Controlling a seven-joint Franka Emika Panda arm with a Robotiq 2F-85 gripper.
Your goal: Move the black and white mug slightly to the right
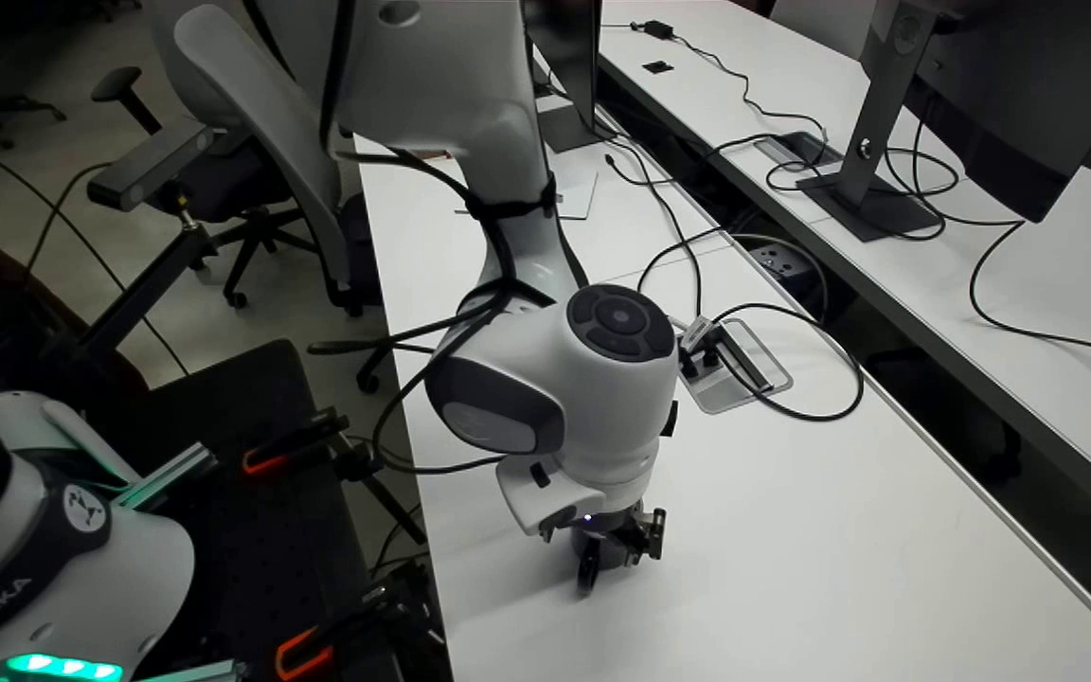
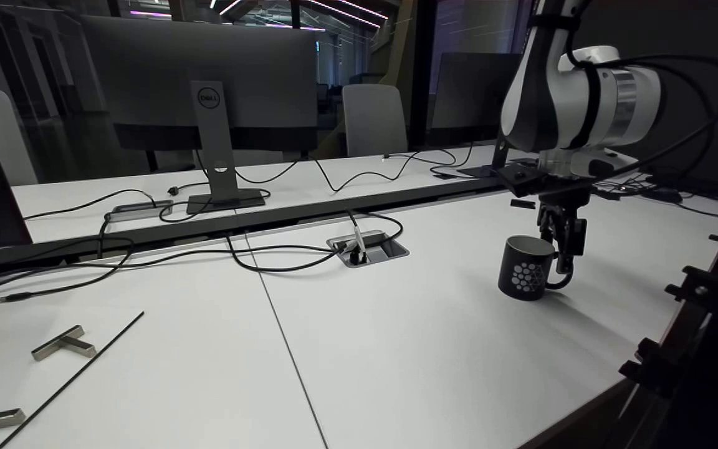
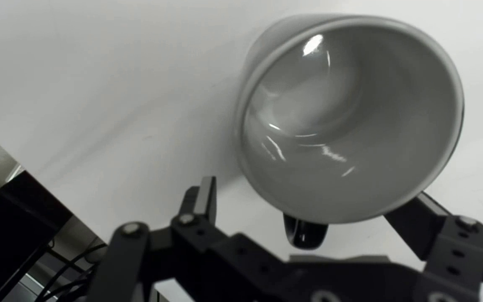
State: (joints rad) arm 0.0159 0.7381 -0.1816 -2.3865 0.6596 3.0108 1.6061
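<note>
Black and white mug [image 2: 524, 269] upright on the table [image 2: 409, 349], well apart from the cable box [image 2: 376, 251]. My jaws are released; in the wrist view I see them spread wide, mug handle [image 3: 306, 235] between them.
</note>
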